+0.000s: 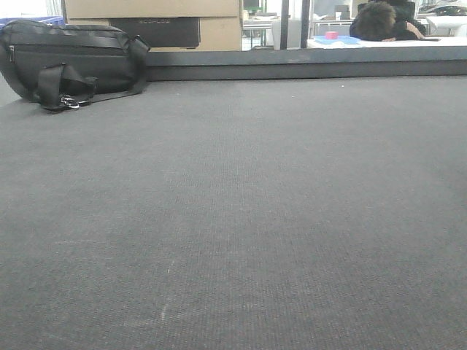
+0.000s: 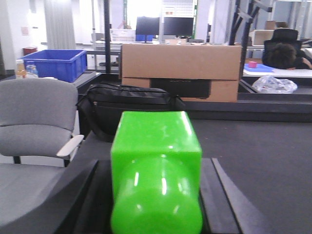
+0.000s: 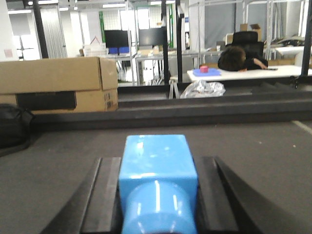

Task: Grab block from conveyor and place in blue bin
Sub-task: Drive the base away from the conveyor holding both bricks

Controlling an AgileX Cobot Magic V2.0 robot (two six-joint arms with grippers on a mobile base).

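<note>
Colour record: grey belt, two glossy coloured pieces.

The conveyor [image 1: 233,219] has a dark grey belt of fine, even woven texture with a few faint pale scuffs. The bag [image 1: 66,62] is black with matching straps. Left wrist view shows a glossy bright green piece [image 2: 156,170], and right wrist view a glossy sky-blue piece [image 3: 158,175]. The bin [image 2: 53,63] is deep blue. The cardboard box [image 2: 180,61] is tan with a black panel. The chair [image 2: 34,117] is mid-grey with a pale armrest.

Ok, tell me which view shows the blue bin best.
The left wrist view: the blue bin stands beyond the grey chair, its rim and front wall plain. The front-facing view gives only a blue sliver at the top left edge, above the black bag, which may be it. The right wrist view shows none.
</note>
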